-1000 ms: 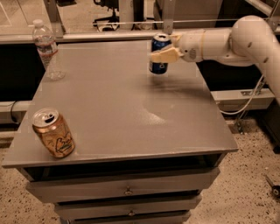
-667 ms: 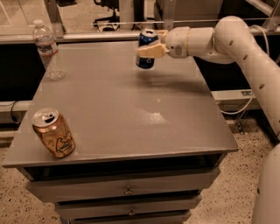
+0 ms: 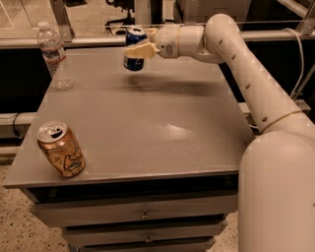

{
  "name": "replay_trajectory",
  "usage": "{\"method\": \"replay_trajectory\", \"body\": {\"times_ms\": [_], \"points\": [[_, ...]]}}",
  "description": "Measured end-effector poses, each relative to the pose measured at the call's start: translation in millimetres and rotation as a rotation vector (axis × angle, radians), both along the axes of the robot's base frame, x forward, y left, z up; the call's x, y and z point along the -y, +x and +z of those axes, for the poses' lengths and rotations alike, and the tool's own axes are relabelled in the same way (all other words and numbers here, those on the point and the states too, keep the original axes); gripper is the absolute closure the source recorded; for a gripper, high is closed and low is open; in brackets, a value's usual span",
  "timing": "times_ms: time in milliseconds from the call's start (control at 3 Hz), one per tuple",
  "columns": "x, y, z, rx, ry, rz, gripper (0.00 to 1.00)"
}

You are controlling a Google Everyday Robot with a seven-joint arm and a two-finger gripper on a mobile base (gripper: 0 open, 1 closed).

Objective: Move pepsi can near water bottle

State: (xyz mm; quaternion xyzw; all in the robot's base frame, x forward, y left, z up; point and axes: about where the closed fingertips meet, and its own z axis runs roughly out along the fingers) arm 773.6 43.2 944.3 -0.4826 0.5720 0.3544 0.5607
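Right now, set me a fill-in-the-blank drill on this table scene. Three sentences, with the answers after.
1. The claw is shut on the pepsi can, which hangs ____ the table, not resting on it.
2. In the camera view, the water bottle stands at the table's back ____ corner.
3. Counting the orange-tan can near the front edge, the cans in view number ____.
Missing words: above; left; two.

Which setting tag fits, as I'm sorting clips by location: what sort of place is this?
Probably an office or lab: a grey drawer cabinet, speckled hard floor, and a wheeled chair base behind. The gripper holds the pepsi can above the cabinet's far side.
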Motion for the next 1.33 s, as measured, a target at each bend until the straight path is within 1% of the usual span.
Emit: {"method": "replay_trajectory", "body": {"times_ms": [333,667,1000,1333], "points": [[-30.3,-3.7,-3.1,-0.022,-0.045,0.041,1.00],[-57.0,-15.0,-17.9,-0.062,-0.098,0.072,1.00],[-83.0,-25.2,-29.8,-0.081,-0.120,0.099,1.00],[-103.5,-29.0,-30.6,-0.065,-0.119,0.113,1.00]]}}
